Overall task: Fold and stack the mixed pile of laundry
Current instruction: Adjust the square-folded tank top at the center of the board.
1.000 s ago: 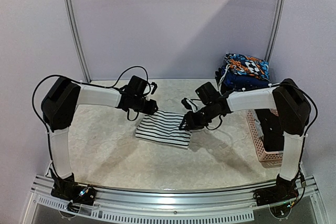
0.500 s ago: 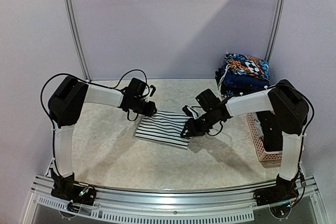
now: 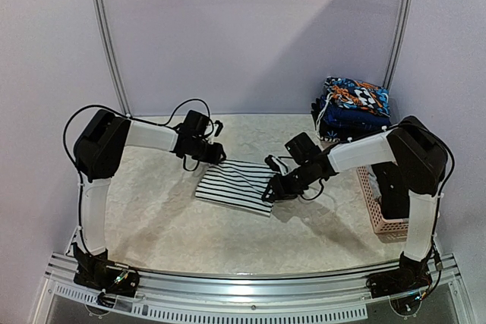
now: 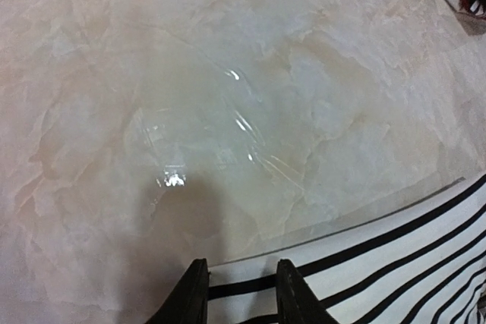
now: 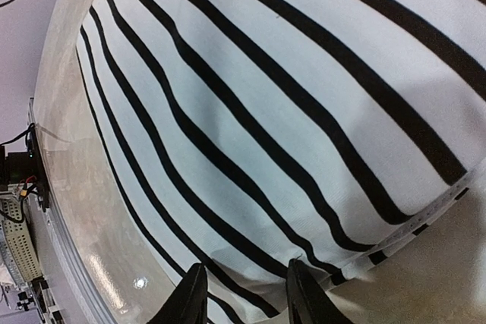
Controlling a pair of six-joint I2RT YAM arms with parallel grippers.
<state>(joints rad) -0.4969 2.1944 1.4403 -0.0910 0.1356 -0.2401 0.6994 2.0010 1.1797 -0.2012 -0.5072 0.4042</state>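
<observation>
Striped garment (image 3: 237, 184), black lines on white, lies folded into a flat rectangle on the marbled table (image 3: 167, 218), directly between the two grippers. The left gripper (image 3: 215, 155) sits at the garment's far-left corner, and the right gripper (image 3: 273, 190) sits at its right edge, toward the near corner.

In the left wrist view the left gripper's fingers (image 4: 194, 294) stand a little apart, straddling the cloth's edge. Striped fabric lies flat in the gap between them and runs off to one side, with bare table ahead of the tips. Nothing is visibly pinched between them.

In the right wrist view the right gripper's fingers (image 5: 190, 297) are likewise partly spread. They are set over the hem near a corner of the garment, with the stripes stretching away in front of them and a strip of table under the tips. The cloth shows smooth and flat in that gap too, with no fold clamped there.

Beyond the right gripper, on its outer side, a stack of folded clothes (image 3: 353, 104) topped with a blue and orange print sits at the back. A pink basket (image 3: 376, 214) stands nearer, beside the right arm.
</observation>
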